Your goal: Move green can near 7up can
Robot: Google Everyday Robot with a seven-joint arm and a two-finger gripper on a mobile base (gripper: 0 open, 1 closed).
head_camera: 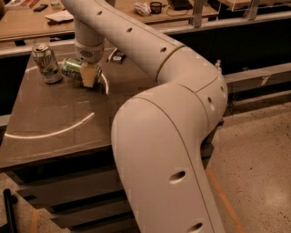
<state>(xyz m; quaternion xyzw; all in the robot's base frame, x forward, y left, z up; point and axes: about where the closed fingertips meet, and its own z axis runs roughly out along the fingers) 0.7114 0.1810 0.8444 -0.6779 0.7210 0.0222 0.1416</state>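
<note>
The green can [72, 68] lies on its side on the dark table [54, 123] at the far left. Its left end is close beside the 7up can [46, 63], which stands upright with a silver top. My gripper [91, 75] comes down from above over the green can's right end. A tan finger [90, 76] sits in front of the can, and the gripper is opening. My arm [150, 59] sweeps from the lower right across the table to the cans.
A small dark object [117, 57] lies on the table behind my wrist. A wooden counter [27, 25] runs behind the table and carries papers [59, 16], a cup [156, 7] and other items. The table's front edge [50, 157] is near. Speckled floor [259, 150] lies to the right.
</note>
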